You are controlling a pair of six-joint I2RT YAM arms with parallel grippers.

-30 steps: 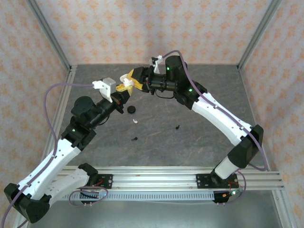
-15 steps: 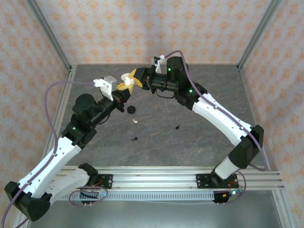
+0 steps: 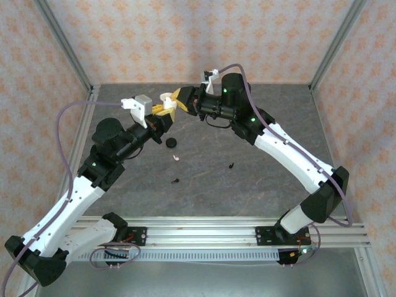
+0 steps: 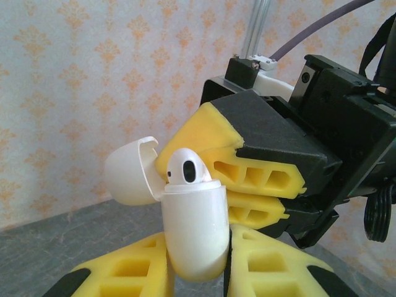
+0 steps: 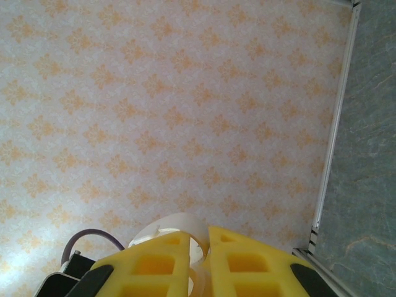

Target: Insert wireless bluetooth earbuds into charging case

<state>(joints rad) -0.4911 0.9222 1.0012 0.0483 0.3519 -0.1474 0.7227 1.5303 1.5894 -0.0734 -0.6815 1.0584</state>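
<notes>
Left wrist view: the left claw (image 4: 199,260) grips the open white case (image 4: 193,223) upright, off the tabletop (image 3: 266,124), with a white earbud (image 4: 185,168) poking from its socket. The right claw (image 5: 198,241), nearly closed, sits just behind that earbud. A spare white earbud (image 3: 177,158), black earbuds (image 3: 176,180) and a black case (image 3: 171,143) lie below.

Grey table (image 3: 272,111), black case (image 3: 171,143), white earbud (image 3: 177,158), two black earbuds (image 3: 176,180) (image 3: 231,165)

Left arm (image 3: 68,204), right arm (image 3: 291,158): white shells, black joints, purple cables (image 3: 67,115), yellow ribbed fingers (image 4: 210,133).
</notes>
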